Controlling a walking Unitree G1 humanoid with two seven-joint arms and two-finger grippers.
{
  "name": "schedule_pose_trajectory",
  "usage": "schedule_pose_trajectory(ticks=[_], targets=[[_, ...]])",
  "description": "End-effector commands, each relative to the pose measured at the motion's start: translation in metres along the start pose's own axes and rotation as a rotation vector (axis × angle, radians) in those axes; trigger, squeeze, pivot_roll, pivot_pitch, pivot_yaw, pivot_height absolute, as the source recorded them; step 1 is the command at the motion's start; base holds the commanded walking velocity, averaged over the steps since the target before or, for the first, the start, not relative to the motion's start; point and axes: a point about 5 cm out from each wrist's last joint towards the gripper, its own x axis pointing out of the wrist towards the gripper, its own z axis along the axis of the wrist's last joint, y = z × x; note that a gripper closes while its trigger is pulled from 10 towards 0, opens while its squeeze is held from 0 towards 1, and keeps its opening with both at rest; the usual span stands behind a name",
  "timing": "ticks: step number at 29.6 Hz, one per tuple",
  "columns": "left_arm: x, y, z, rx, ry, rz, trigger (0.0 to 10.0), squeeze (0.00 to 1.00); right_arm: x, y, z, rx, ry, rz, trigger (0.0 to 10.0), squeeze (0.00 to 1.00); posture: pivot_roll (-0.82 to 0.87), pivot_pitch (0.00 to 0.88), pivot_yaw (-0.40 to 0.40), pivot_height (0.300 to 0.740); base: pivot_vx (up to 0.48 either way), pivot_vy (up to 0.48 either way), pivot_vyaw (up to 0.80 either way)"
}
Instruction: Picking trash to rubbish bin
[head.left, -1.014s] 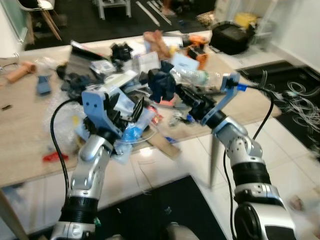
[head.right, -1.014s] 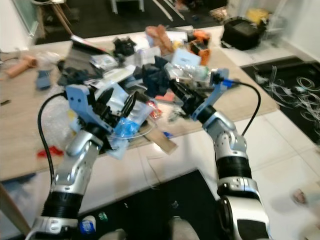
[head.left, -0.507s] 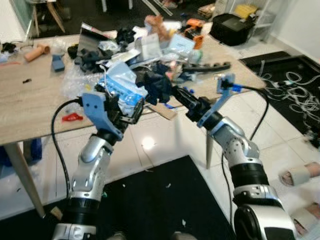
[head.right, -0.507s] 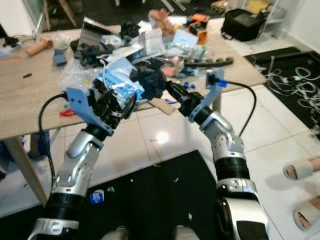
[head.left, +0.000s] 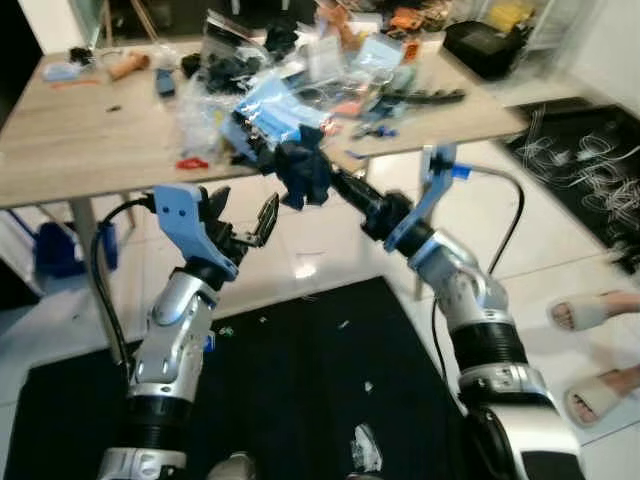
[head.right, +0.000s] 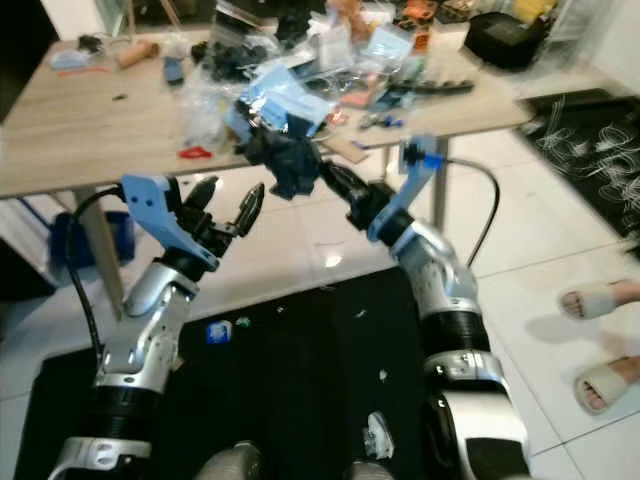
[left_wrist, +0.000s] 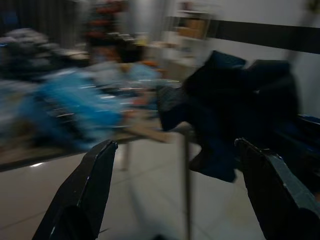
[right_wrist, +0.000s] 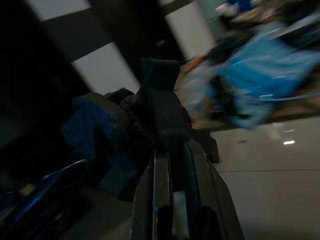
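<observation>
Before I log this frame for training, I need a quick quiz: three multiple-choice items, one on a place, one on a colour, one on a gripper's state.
1. Where is the dark cloth wad?
A. on the black floor mat
B. in the right gripper, in the air before the wooden table
C. under the table

2. What colour is the bracket on the left gripper?
A. red
B. yellow
C. blue

3. The left gripper is
A. open and empty
B. shut on a bottle
C. shut on the wad

Key: 1 B, the fingers pinch it; 2 C, plainly blue; 3 A, fingers spread apart.
</observation>
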Motion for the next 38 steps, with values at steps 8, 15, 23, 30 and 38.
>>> schedule_pose_trajectory(ticks=[8, 15, 23, 30, 38], targets=[[0.002, -0.006, -0.003, 0.037, 0.012, -0.058, 10.0, 0.0, 0.0, -0.001, -0.003, 0.0, 0.02, -0.013, 10.0, 0.0, -0.04, 0.0, -0.053, 0.74, 0.0, 0.0, -0.78], [0.001, -0.009, -0.005, 0.064, 0.019, -0.09, 10.0, 0.0, 0.0, -0.002, -0.004, 0.003, 0.026, -0.014, 10.0, 0.0, -0.04, 0.0, -0.053, 0.74, 0.0, 0.0, -0.77], [0.001, -0.009, -0.007, 0.069, 0.024, -0.1, 10.0, 0.0, -0.001, -0.003, -0.006, -0.003, 0.037, -0.014, 10.0, 0.0, -0.04, 0.0, -0.055, 0.74, 0.0, 0.0, -0.77], [0.0, -0.008, -0.007, 0.07, 0.021, -0.106, 10.0, 0.0, -0.003, -0.002, -0.011, -0.077, 0.094, 0.018, 10.0, 0.0, -0.04, 0.0, -0.055, 0.74, 0.0, 0.0, -0.77], [0.0, -0.008, -0.007, 0.073, 0.019, -0.114, 10.0, 0.0, -0.004, 0.0, -0.014, -0.109, 0.121, 0.037, 10.0, 0.0, -0.04, 0.0, -0.055, 0.74, 0.0, 0.0, -0.77]])
